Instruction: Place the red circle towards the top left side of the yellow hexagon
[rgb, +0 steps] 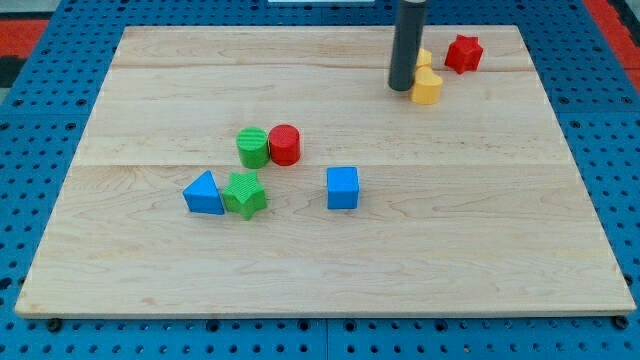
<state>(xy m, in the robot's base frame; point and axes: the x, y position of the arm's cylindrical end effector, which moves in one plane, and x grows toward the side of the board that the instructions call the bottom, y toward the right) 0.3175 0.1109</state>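
The red circle (285, 144) sits left of the board's middle, touching the green circle (253, 147) on its left. A yellow block (427, 87), whose shape I cannot make out, lies near the view's top right, with a second yellow block (424, 59) just above it, partly hidden by the rod. My tip (402, 88) rests on the board right beside the lower yellow block's left side. It is far to the upper right of the red circle.
A red star (463, 53) lies at the top right, right of the yellow blocks. A blue triangle (204, 193) and a green star (245, 194) sit together at lower left. A blue cube (342, 187) stands right of them.
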